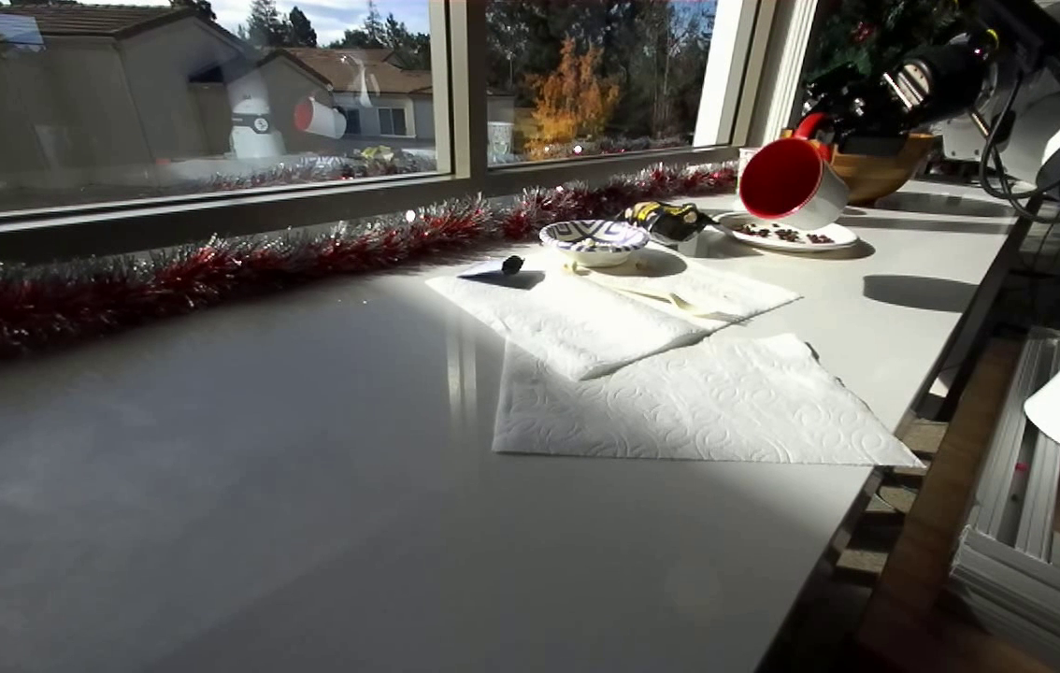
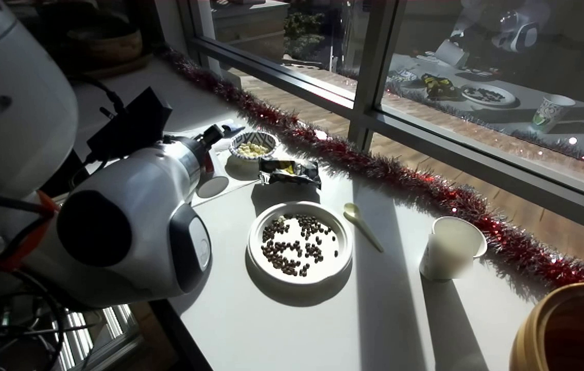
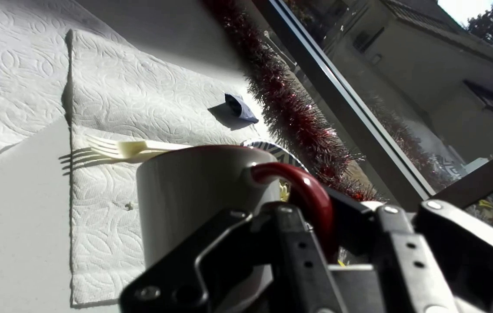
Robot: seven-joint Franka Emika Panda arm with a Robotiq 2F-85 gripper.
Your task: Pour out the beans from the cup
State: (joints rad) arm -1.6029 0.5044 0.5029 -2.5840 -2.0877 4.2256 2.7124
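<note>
"Cup (image 1: pixel 792 182) first: where do you have it?"

"Up off the counter (image 1: pixel 259 523), tipped well over. In an exterior view its red inside faces the camera, handle at the top."

"And the gripper (image 3: pixel 314 204)?"

"Pinching that handle. My wrist view shows the red loop caught between the two fingers, with the white side of the cup just to the left."

"What do you see past it?"

"Paper towels (image 3: pixel 111 87) on the counter, with a pale fork (image 3: pixel 132 148) lying on one. A patterned bowl (image 2: pixel 257 137) shows partly behind the cup's rim; in an exterior view I can make out pale pieces (image 2: pixel 252 150) in it."

"Where are the beans (image 2: pixel 281 264)?"

"I have dark ones scattered over the white plate (image 2: pixel 345 242). In an exterior view that's nearer than the cup and to its right; the arm (image 2: pixel 122 221) covers part of the cup there."

"Anything around the plate?"

"A black and yellow packet (image 2: pixel 289 173) between it and the patterned bowl, and a pale spoon (image 2: pixel 363 226) just to the right. Farther right I see a white tumbler (image 2: pixel 454 247), its front blurred, then a wooden bowl (image 2: pixel 529 335) at the near right."

"And along the far side?"

"Red and silver tinsel (image 1: pixel 231 266), running beside the window frame (image 1: pixel 466 93) in both exterior views."
</note>
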